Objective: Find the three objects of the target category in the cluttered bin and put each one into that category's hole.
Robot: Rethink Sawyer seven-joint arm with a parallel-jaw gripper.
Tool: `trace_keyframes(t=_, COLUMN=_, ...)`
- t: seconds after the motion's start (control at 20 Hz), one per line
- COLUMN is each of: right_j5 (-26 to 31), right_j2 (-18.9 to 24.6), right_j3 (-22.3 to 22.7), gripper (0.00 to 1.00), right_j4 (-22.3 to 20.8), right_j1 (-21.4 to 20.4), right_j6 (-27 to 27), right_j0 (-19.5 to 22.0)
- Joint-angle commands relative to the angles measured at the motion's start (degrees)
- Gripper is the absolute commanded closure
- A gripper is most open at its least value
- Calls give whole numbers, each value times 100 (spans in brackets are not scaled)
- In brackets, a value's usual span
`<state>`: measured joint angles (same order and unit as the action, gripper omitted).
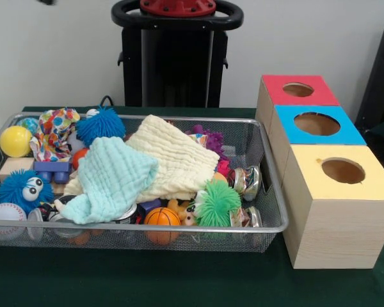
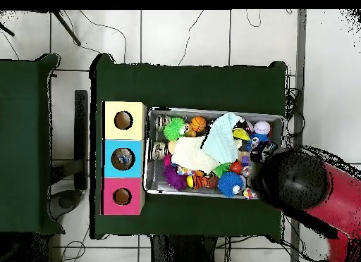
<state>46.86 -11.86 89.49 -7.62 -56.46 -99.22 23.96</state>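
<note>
A wire mesh bin sits on a green table, packed with toys and partly covered by two cloths: a cream cloth and a mint cloth lying across the middle. Showing around them are a yellow ball, a baseball, a small basketball, a green fuzzy ball, a blue fuzzy ball and a blue googly-eyed fuzzy toy. Just beside the bin stand three wooden boxes, each with a round hole on top: a red box, a blue box and a yellow box. In the overhead view something small seems to lie inside the blue box's hole. The target category cannot be told from here, so its objects may lie in plain sight or under the cloths; lifting the cloths aside first would likely help the search. The arm hangs over one end of the bin, but the end effector is hidden beneath it, so its state cannot be told.
</note>
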Motion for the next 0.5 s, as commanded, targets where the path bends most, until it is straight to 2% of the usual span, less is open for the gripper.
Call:
trace_keyframes(t=0.05, right_j5=-713, right_j2=1139, right_j3=789, gripper=100, right_j4=-726, right_j1=-151, right_j6=3121, right_j0=1292)
trace_keyframes(t=0.2, right_j5=-1135, right_j2=1280, right_j3=849, gripper=100, right_j4=-941, right_j1=-112, right_j6=2949, right_j0=1655)
trace_keyframes(t=0.35, right_j5=-1464, right_j2=1417, right_j3=860, gripper=100, right_j4=-1223, right_j1=42, right_j6=2824, right_j0=1784)
trace_keyframes(t=0.5, right_j5=-1694, right_j2=1377, right_j3=849, gripper=100, right_j4=-1596, right_j1=193, right_j6=2639, right_j0=1698)
